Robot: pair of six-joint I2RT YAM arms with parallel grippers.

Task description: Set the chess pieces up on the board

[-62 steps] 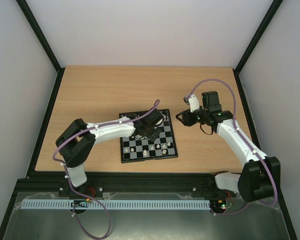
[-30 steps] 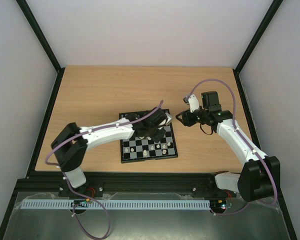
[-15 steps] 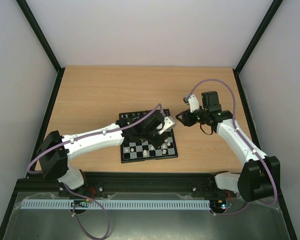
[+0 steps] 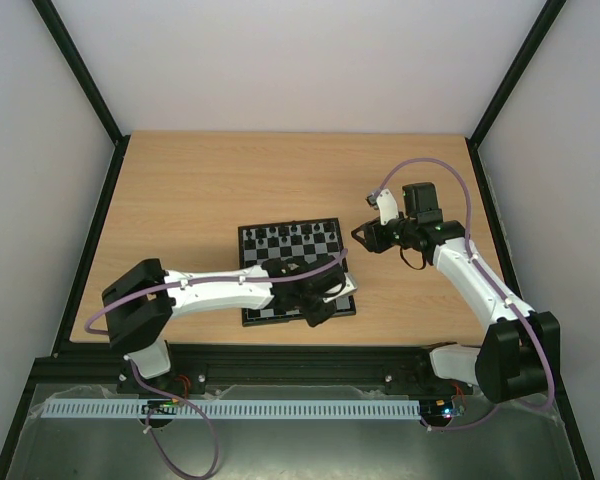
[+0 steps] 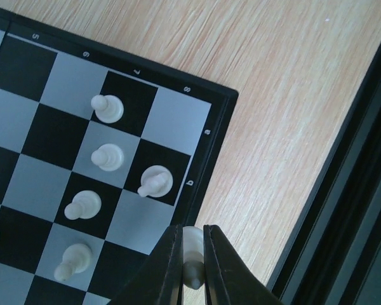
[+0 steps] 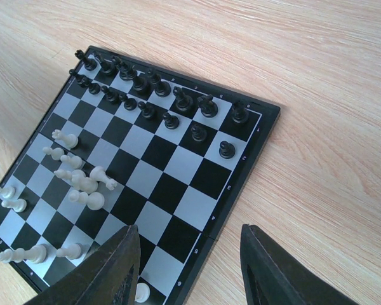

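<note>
The chessboard lies mid-table; it also shows in the left wrist view and the right wrist view. Black pieces fill its far rows. Cream-white pieces stand loosely on its near half, one lying on its side. My left gripper is shut on a cream-white piece, held over the board's near right border; in the top view it sits at the near right corner. My right gripper is open and empty, above the board's right edge.
The black table frame rail runs close to the right of my left gripper. Bare wooden tabletop surrounds the board. Black frame posts and white walls bound the table.
My left arm has swung from the board's far right part down to its near right corner, uncovering the black rows. The right arm has not moved.
</note>
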